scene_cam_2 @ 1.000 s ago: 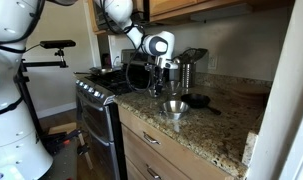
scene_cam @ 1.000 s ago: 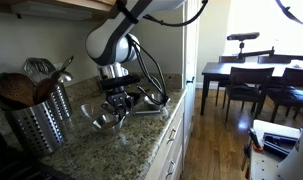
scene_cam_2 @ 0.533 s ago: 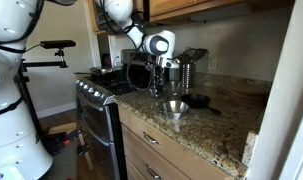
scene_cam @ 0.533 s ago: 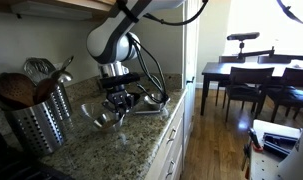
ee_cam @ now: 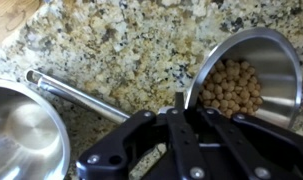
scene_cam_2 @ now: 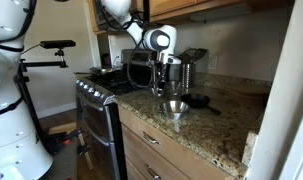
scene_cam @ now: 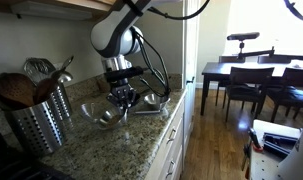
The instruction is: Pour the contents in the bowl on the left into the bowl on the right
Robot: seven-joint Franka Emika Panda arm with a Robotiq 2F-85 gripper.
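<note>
Clamping the rim of a tilted steel bowl [ee_cam: 274, 42], gripper [ee_cam: 180, 101] jaws pinched together on it, the contents [ee_cam: 231, 88] heaped inside, second steel bowl [ee_cam: 21, 130] near, long metal handle [ee_cam: 79, 94] between them, granite counter [ee_cam: 121, 38] below.

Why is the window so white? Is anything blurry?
In an exterior view, daylight blows the window out white while the counter is dim; in the wrist view, the close-up pincer looks soft, and the empty bowl shows glare.

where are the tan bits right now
In the wrist view the tan bits lie inside the steel bowl on the right, beside the gripper; the left bowl is empty.
</note>
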